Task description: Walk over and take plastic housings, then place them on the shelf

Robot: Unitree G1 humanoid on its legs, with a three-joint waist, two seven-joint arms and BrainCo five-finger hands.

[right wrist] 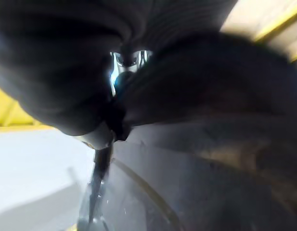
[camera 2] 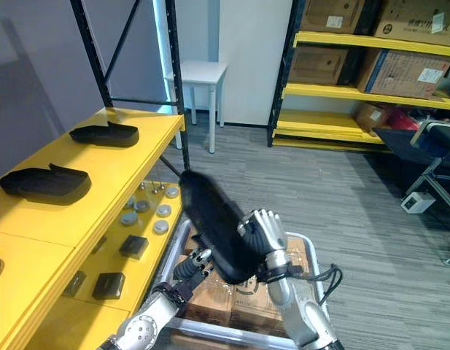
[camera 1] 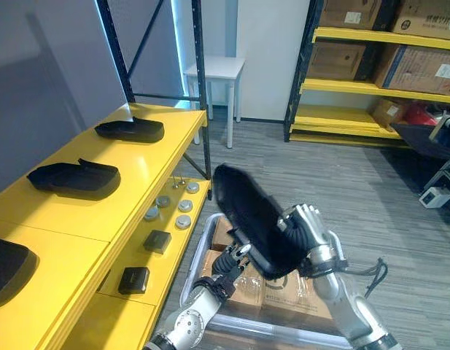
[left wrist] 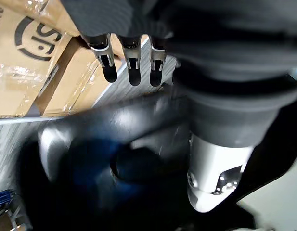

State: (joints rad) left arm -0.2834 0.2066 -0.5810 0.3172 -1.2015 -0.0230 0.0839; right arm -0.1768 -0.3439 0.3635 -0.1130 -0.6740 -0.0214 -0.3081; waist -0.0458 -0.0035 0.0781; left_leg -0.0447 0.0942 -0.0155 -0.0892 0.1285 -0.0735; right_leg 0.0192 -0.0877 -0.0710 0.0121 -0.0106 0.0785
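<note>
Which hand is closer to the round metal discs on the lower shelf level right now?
Left. The left hand is right of the metal discs, by the lower end of the black housing; the right hand grips that housing farther right.

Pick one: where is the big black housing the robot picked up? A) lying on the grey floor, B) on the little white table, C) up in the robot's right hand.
C: the right hand has its fingers curled round the black housing, holding it up in the air above the cardboard boxes.
</note>
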